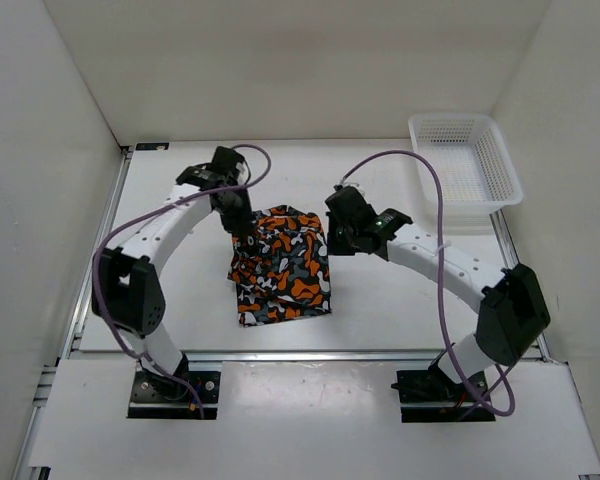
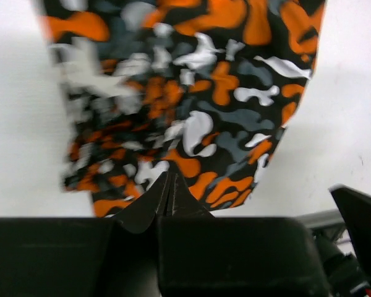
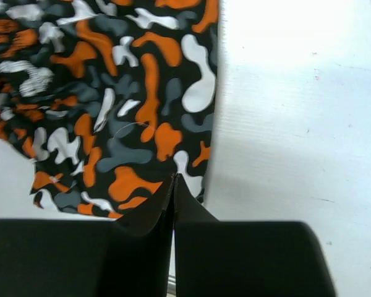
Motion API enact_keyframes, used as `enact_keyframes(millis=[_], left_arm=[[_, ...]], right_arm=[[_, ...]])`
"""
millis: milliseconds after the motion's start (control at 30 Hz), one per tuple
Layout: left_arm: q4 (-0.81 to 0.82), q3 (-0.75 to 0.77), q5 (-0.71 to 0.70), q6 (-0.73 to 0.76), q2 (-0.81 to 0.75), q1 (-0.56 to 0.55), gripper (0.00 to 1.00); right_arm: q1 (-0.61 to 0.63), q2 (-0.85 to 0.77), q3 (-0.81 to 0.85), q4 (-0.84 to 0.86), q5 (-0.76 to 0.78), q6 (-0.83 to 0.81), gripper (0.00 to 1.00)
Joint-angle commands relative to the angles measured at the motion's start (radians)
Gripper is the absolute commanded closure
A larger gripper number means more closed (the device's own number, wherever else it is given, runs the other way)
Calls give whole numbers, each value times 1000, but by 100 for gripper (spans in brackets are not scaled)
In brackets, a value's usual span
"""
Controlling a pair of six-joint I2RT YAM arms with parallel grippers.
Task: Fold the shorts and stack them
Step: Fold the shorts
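A: Which edges did we see, and how much room was there for moving?

B: We saw the shorts (image 1: 280, 268) near the middle of the white table (image 1: 400, 310), between the left arm (image 1: 165, 228) and the right arm (image 1: 440, 262). Their far edge was at the grippers, and their near edge stopped well before the front rim of the table. Bare table lay open to the left, to the right and in front of them.

A: And the jaws?

B: The left gripper (image 1: 242, 232) was at the far left corner of the shorts, and the right gripper (image 1: 336, 240) was at the far right corner. In both wrist views we found the black fingers (image 2: 151, 207) pressed together with no gap. The hem ran beneath the tips, so we read each gripper as empty above the cloth.

A: What did we count?

B: We counted one garment, one white mesh basket (image 1: 450, 119), two arms, two grippers and two purple cables (image 1: 432, 185). The basket stood at the far right corner of the table, well apart from the shorts.

A: And the surface and the room?

B: The table was white and smooth. Plain white walls (image 1: 50, 200) closed it on the left, right and far sides.
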Motion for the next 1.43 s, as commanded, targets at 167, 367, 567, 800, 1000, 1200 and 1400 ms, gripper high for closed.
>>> enact_keyframes(millis=[167,367,567,800,1000,1200,1400], left_arm=[[46,103,24,-2,216,-53,90],[55,47,-7,42,310,8,90],[55,40,-36,76,342,27,90],[-55,197,9,131,210,25,67],[-166,329,9,171,-13,16,1],[-113,141,-39,131,-381,38,1],[-72,-67,-83,84,-652,79,1]], right_arm=[[-50,225,90,99,-252,-36,100],[-50,430,153,122,-292,-38,100],[-60,466,141,122,-288,-29,100],[-60,106,115,3,-35,-49,67],[-81,-189,86,-174,238,-40,1],[-121,-410,-9,-324,415,12,1],[-130,-583,-118,-358,474,53,1]])
